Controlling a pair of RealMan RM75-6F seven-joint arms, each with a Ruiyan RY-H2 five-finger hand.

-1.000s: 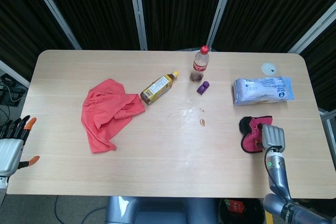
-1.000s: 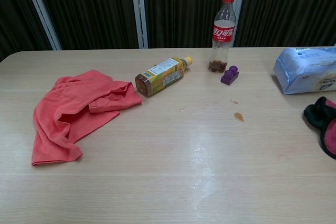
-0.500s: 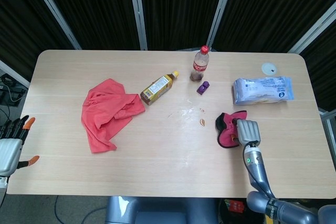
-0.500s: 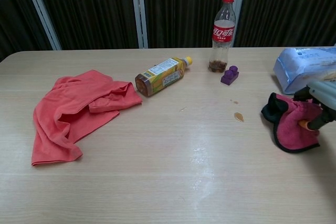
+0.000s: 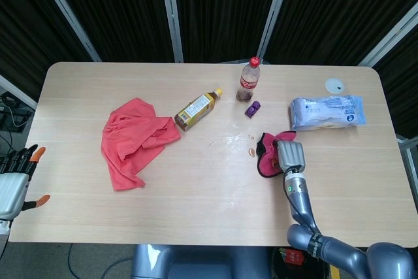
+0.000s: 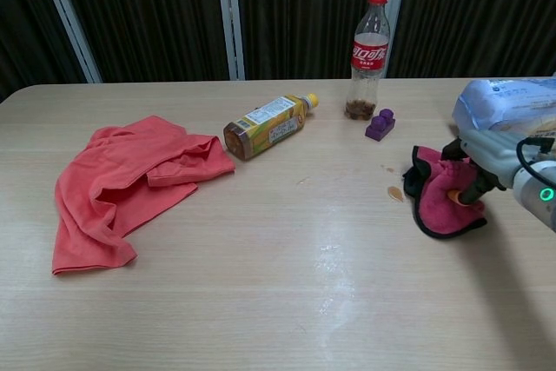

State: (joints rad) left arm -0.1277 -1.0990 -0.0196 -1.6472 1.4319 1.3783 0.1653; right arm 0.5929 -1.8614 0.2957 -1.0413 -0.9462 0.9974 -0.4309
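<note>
Pressing down on a crumpled pink cloth with a black edge (image 6: 443, 204), the right hand (image 6: 483, 162) holds it against the pale wooden bench (image 5: 196, 187), just right of a small brown spill (image 6: 395, 193). Behind it lies a blue-white plastic pack (image 5: 325, 112) (near, not touching). The left hand (image 5: 14, 176) hangs off the bench's left edge, fingers spread and empty. Further left sit a purple toy block (image 6: 380, 124), an upright cola bottle (image 6: 368, 54), a toppled yellow-labelled tea bottle (image 6: 265, 126) and a rumpled red cloth (image 6: 122, 184).
</note>
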